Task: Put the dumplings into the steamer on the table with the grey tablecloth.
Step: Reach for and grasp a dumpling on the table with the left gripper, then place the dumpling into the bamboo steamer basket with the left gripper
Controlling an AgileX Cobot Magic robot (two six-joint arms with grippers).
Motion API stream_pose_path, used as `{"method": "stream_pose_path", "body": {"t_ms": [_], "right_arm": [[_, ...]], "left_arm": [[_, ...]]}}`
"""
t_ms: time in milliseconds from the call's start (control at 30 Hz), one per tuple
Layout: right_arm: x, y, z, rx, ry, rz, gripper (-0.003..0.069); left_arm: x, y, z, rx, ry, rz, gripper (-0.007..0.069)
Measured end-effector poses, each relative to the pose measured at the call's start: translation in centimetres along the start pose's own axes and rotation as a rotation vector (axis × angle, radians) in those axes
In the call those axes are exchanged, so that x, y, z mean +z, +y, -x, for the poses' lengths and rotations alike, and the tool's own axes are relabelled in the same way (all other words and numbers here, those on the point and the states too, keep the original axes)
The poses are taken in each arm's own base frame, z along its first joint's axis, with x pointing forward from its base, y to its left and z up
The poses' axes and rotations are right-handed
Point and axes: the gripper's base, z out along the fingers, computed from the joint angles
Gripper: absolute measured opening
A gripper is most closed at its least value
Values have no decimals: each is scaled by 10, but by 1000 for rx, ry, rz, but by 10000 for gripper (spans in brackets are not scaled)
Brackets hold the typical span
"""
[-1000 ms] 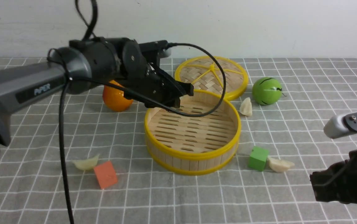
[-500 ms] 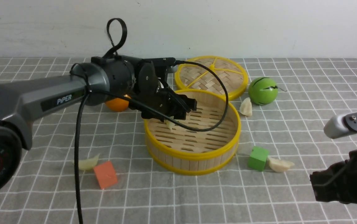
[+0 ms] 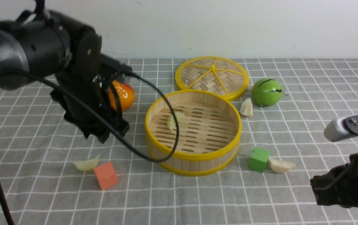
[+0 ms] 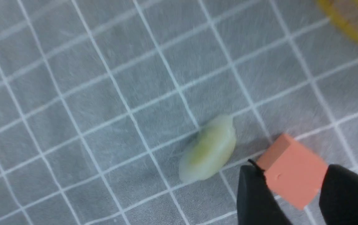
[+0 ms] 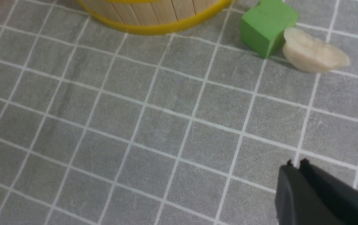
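Note:
The steamer (image 3: pixel 197 156) stands mid-table on the grey tablecloth (image 3: pixel 179 200). One pale greenish dumpling (image 3: pixel 174 120) lies on its slatted floor. A second greenish dumpling (image 3: pixel 87 164) lies on the cloth at the front left, also in the left wrist view (image 4: pixel 208 150). A creamy white dumpling (image 3: pixel 246 107) lies behind the steamer's right side. Another (image 3: pixel 280 165) touches the green cube and shows in the right wrist view (image 5: pixel 315 56). My left gripper (image 3: pixel 113 134) hangs open and empty above the cloth left of the steamer (image 4: pixel 290 172). My right gripper (image 3: pixel 318 189) is shut and empty at the front right (image 5: pixel 296 164).
An orange cube (image 3: pixel 105 175) sits beside the front-left dumpling, seen between my left fingers (image 4: pixel 293 175). A green cube (image 3: pixel 258 158) sits right of the steamer. The woven lid (image 3: pixel 211 76), a green ball (image 3: pixel 267 91) and an orange ball (image 3: pixel 122 95) lie further back.
My left gripper let the greenish dumpling go into the steamer, then swung left, now pointing down over the front-left cloth. The right arm has not moved.

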Motion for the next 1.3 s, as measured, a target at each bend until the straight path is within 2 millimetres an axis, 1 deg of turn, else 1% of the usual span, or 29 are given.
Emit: {"method": "stream_pose_path", "body": {"t_ms": [100,167,267,467,600,700,767,833,900,1000,1033,1067,1100,1133,1167,1200,1233,1267,1300], "right_arm": [[0,1,0,19,-3,10,29],[0,1,0,24,-4,13,31],[0,2,0,31,-5,17,34],[0,2,1,35,-5,18,41],[0,2,1,35,-5,18,41],[0,2,1,35,-5,18,41],[0,2,1,35,-5,18,41],[0,2,1,36,-6,19,43],[0,2,1,37,-6,19,44],[0,2,1,38,-6,20,47],[0,2,1,38,-6,20,50],[0,2,1,38,-6,20,50],[0,2,1,38,-8,19,51],[0,2,1,38,-13,18,52],[0,1,2,38,-17,16,51],[0,1,3,38,-28,13,52],[0,1,3,38,-28,12,53],[0,1,3,38,-34,10,55],[1,1,3,39,-33,10,57]], "left_arm": [[31,13,-11,-32,14,-30,251],[35,16,-12,-39,12,-31,248],[51,24,-14,-78,23,-43,246],[78,23,-17,-85,80,-61,262],[86,22,-17,-81,88,-62,296],[89,22,-17,-80,98,-63,306],[89,22,-17,-81,98,-63,296],[89,22,-17,-101,98,-60,259],[87,22,-17,-118,96,-56,254],[78,24,-16,-155,86,-52,254],[61,27,-10,-184,51,-46,254],[56,28,-8,-197,34,-46,254],[34,30,0,-232,-28,-53,254],[21,29,5,-251,-70,-65,254],[13,28,10,-268,-98,-81,254],[-7,20,20,-290,-164,-127,254],[-9,19,22,-293,-170,-135,254],[-21,7,30,-304,-214,-193,254],[-29,-5,37,-319,-247,-253,254]]}}
